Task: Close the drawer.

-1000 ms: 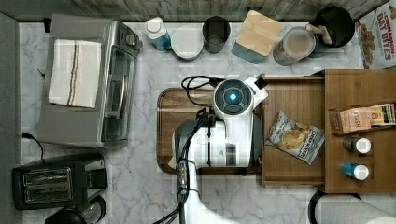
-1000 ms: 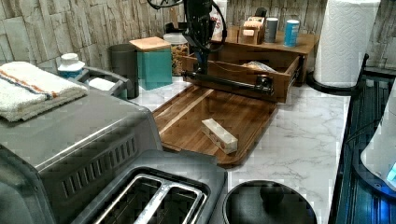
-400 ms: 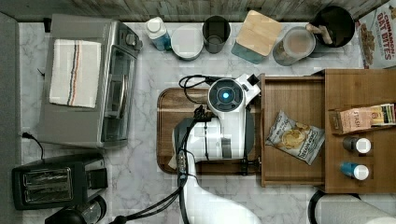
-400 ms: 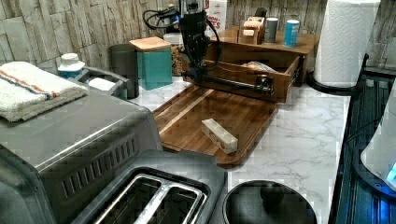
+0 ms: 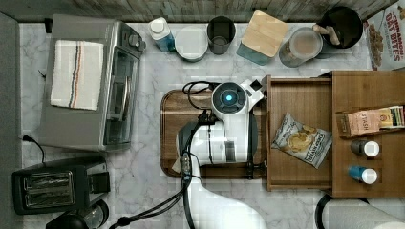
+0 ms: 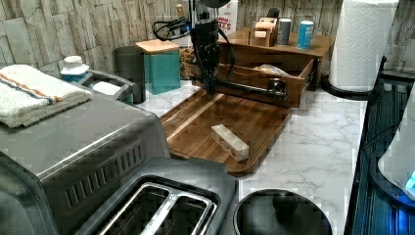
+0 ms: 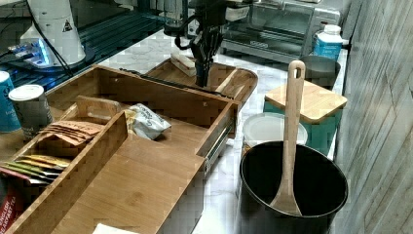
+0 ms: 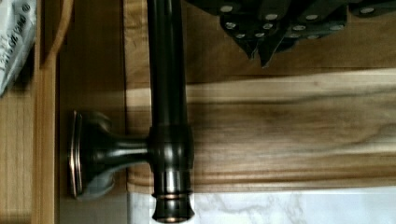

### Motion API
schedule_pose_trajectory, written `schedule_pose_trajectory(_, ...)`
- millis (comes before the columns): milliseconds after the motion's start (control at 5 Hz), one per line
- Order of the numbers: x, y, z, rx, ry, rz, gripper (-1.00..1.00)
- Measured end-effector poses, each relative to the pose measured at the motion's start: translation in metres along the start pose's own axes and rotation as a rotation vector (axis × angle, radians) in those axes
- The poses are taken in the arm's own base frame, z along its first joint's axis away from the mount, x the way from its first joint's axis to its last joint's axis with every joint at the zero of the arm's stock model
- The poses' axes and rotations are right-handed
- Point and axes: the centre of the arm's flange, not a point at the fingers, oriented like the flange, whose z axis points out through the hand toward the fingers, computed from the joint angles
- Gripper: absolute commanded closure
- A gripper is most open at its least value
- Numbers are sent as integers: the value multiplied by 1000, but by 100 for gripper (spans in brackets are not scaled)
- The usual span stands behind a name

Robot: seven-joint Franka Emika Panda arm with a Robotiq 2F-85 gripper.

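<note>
1. The drawer (image 5: 298,100) stood pulled well out of the wooden cabinet (image 5: 367,95) at the counter's edge on the top view's right; its front panel overlapped the near edge of the dark serving tray (image 5: 174,133).
2. A snack bag (image 5: 302,140) lay on the drawer floor, near the middle, so the floor was mostly exposed. Judged: closing was barely begun, if at all.
3. The gripper (image 6: 211,89) hung low over the tray, just outside the drawer front, close to the end of the dark bar handle (image 8: 166,93) nearest the canisters along the counter's back edge.
4. In the wrist view the handle ran past the fingers (image 8: 261,35), which sat to the side of it over the tray wood, apart from the bar. Jaws looked brought together with nothing between them; no grasp on the handle.
5. In the right view the gripper tip pointed down right beside the drawer's front wall (image 7: 165,92); contact could not be told.
6. Left to do, as judged: press against the front or handle and push the whole visible travel toward the cabinet until the front sits flush.
7. A small block (image 6: 230,142) lay on the tray, well apart from the gripper, not in the push path.
</note>
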Motion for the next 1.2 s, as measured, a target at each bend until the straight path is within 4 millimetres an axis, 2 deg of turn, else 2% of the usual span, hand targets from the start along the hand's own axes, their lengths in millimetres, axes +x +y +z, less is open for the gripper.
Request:
schedule_pose_trajectory(400,-4,8,20,16,-19,-36,100)
schedule_pose_trajectory(800,-26,25,39,17,-63,-9,100)
schedule_pose_trajectory(1000,-30,33,42,13,-71,-63,100)
schedule_pose_trajectory(1200,-27,44,43,33,-44,-231,100)
